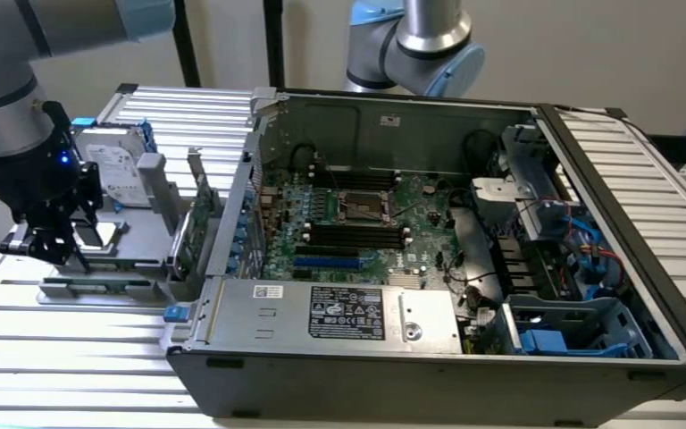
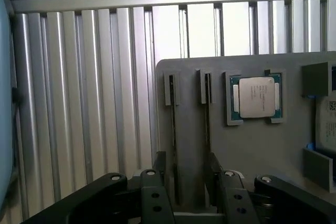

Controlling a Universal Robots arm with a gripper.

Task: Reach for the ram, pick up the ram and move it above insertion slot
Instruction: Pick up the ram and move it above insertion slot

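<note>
Two ram sticks stand on edge in slots of a grey holder (image 2: 252,150); in the wrist view they show as thin dark lines, one (image 2: 172,129) and another (image 2: 207,121). My gripper (image 2: 187,174) is open just above them. The first stick runs down between my two fingers (image 2: 160,165), while the second disappears behind the other finger. In the exterior view my gripper (image 1: 67,257) hangs over the holder on the exterior view's left, with a ram stick (image 1: 99,284) just below it. The black memory slots (image 1: 355,234) lie on the motherboard inside the open computer case (image 1: 319,357).
A processor chip (image 2: 255,97) lies in the holder beside the sticks. A silver hard drive (image 1: 111,165) and a green expansion card (image 1: 206,214) stand between my gripper and the case wall. The ribbed metal table (image 1: 69,357) surrounds everything. A second arm (image 1: 421,45) stands behind the case.
</note>
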